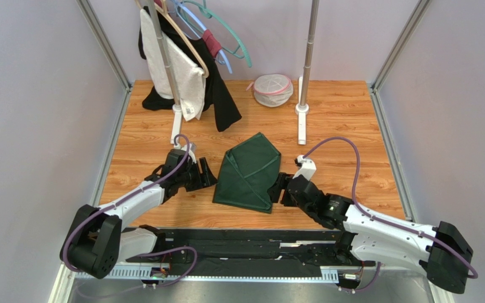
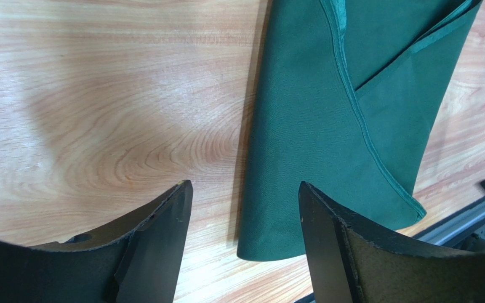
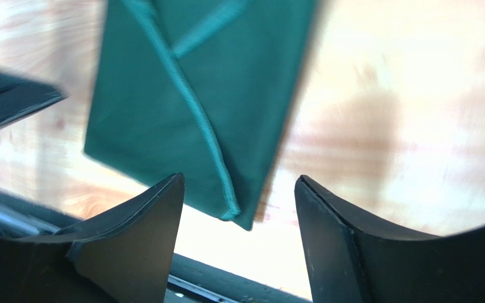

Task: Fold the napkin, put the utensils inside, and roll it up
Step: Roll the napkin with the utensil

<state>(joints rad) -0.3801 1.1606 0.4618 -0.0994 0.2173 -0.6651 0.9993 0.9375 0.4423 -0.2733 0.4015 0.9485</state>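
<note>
The green napkin (image 1: 248,173) lies folded into an uneven wedge on the wooden table, with its hemmed flaps overlapping. My left gripper (image 1: 206,173) stands open just left of it, the jaws wide apart with nothing between them. In the left wrist view the napkin (image 2: 327,126) has its near corner just ahead of the left gripper (image 2: 245,184). My right gripper (image 1: 281,188) is open at the napkin's right near corner. In the right wrist view the napkin (image 3: 188,95) points its corner into the gap of the right gripper (image 3: 239,177) without touching it. The utensils are out of view.
A clothes rack (image 1: 182,69) with hangers and hanging garments stands at the back left. A white pole base (image 1: 302,113) and a mesh bag (image 1: 272,89) are at the back centre. A black rail (image 1: 245,243) runs along the near edge.
</note>
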